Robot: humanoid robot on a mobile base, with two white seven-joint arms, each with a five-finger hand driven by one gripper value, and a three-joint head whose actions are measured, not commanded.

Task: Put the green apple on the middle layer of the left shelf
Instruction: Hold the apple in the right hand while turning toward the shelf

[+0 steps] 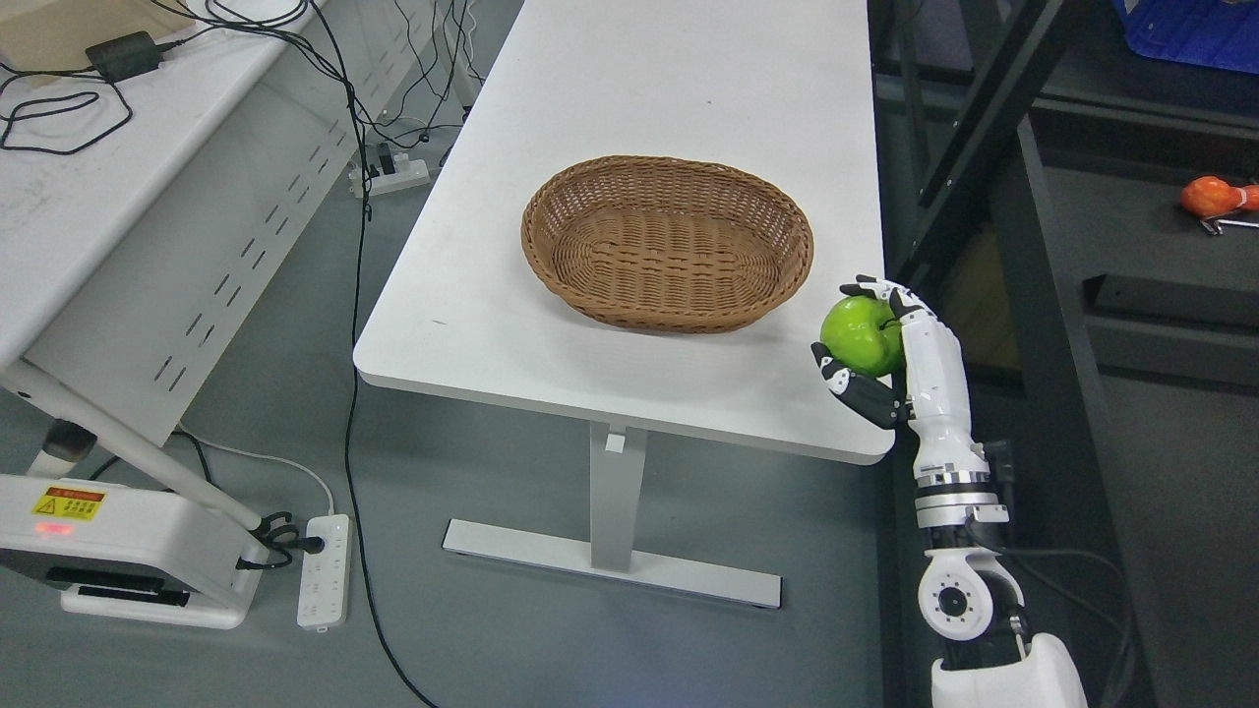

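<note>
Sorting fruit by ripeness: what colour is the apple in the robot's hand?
Bright green, seen in the head view: the apple sits gripped in the right hand.

One green apple point(863, 335), one wicker basket point(668, 243), two white tables point(629, 88), one power strip point(324, 570), one orange object point(1212, 196) far right.

Lab or workshop: white worktables point(629, 98), trailing cables point(354, 295), power strip point(325, 570), dark metal racking point(1033, 246).
</note>
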